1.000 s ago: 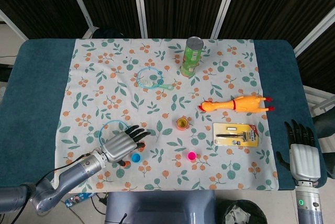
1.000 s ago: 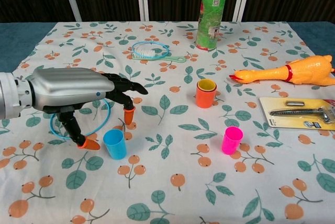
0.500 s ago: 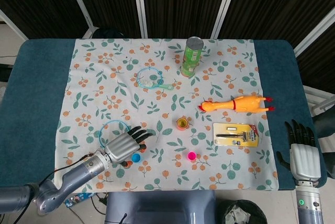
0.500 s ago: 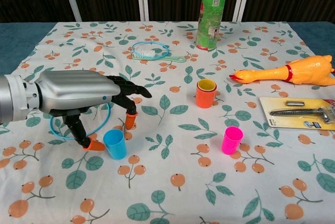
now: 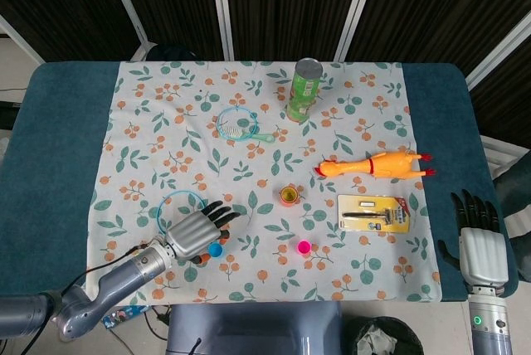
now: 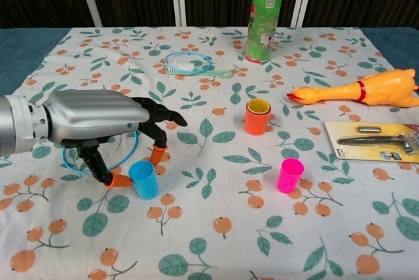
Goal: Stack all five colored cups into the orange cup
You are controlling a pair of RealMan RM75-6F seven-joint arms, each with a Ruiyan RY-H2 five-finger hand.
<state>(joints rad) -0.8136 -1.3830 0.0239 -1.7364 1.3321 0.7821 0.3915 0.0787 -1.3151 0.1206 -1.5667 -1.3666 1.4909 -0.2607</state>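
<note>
1. Chest view: our left robot hand (image 6: 98, 123) sits low over the worktop (image 6: 209, 241), front-left, fingers spread and curved down around the blue cup (image 6: 143, 179).
2. Blue cup stands upright just under and in front of the hand. One orange fingertip (image 6: 118, 180) touches or nearly touches its left side, another fingertip sits just behind its rim. We can't tell if there's real contact, and the cup is not lifted.
3. Left robot hand: not clenched, no hold that we can confirm yet, but closing around the blue cup, so we read it as grasping.
4. Orange cup (image 6: 257, 117) stands upright mid-cloth, well right of the hand, with a yellow cup nested inside it.
5. Pink cup (image 6: 290, 175) stands upright, alone, in front of and slightly right of the orange cup, well apart from the blue one.
6. Head view: right robot hand (image 5: 479, 235) rests at the right edge of the worktop off the floral cloth, fingers extended, nothing in it.
7. Also on the cloth: blue ring (image 6: 75, 159) partly under the left hand, green can (image 6: 265, 14), rubber chicken (image 6: 360, 89), packaged tool (image 6: 380, 140).
</note>
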